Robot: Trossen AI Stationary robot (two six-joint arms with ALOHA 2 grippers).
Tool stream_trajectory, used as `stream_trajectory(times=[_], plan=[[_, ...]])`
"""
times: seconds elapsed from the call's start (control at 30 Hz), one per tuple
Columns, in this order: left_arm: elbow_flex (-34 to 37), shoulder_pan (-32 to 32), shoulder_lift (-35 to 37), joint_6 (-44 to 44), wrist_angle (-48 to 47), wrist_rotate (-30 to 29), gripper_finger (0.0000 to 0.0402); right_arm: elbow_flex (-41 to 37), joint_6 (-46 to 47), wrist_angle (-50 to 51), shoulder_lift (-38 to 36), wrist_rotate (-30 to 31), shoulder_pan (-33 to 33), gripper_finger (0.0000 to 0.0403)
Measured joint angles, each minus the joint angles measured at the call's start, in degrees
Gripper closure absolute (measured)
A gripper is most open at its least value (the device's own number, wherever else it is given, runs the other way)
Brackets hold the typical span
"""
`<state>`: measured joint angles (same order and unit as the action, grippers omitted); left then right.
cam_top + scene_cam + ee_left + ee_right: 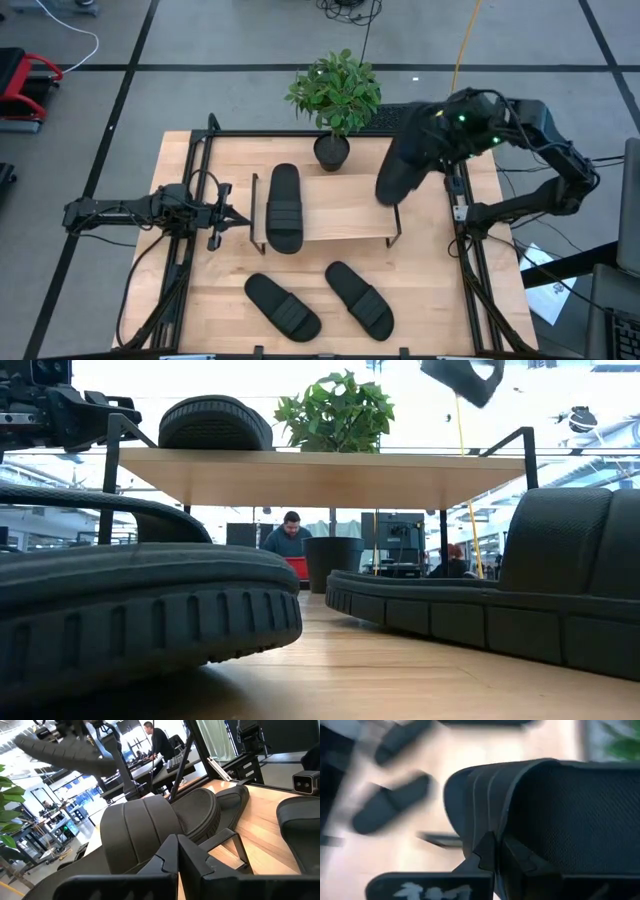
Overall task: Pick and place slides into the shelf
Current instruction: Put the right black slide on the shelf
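Second slide [405, 165] carried above the shelf [340, 205], pinched by the right gripper [425, 140]; lowering beside the shelved slide [284, 207] is judged next

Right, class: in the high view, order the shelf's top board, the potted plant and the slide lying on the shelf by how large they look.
1. The shelf, its top board widest.
2. The potted plant, foliage included.
3. The slide on the shelf.
Plant against slide is unsure: the plant stands taller, nearer the overhead camera.

one slide [285, 207] on shelf [345, 210] left end, two slides [320, 300] in front
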<state>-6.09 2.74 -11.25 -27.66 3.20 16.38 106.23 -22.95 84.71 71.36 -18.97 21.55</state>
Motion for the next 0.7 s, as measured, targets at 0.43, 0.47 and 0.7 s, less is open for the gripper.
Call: stream_trajectory(times=[0.43,0.47,0.7], plan=[[0.00,0.00,0.00,0.00,-0.42,0.00,0.0385,2.74,2.77,5.10,20.15,-9.80,-8.73,0.0401],[0.00,0.00,0.00,0.00,-0.42,0.00,0.0387,2.74,2.77,5.10,21.22,-10.14,-9.20,0.0401],[0.02,0.00,0.00,0.07,-0.48,0.00,0.0396,2.74,2.75,5.32,25.04,-10.94,-10.21,0.0401]])
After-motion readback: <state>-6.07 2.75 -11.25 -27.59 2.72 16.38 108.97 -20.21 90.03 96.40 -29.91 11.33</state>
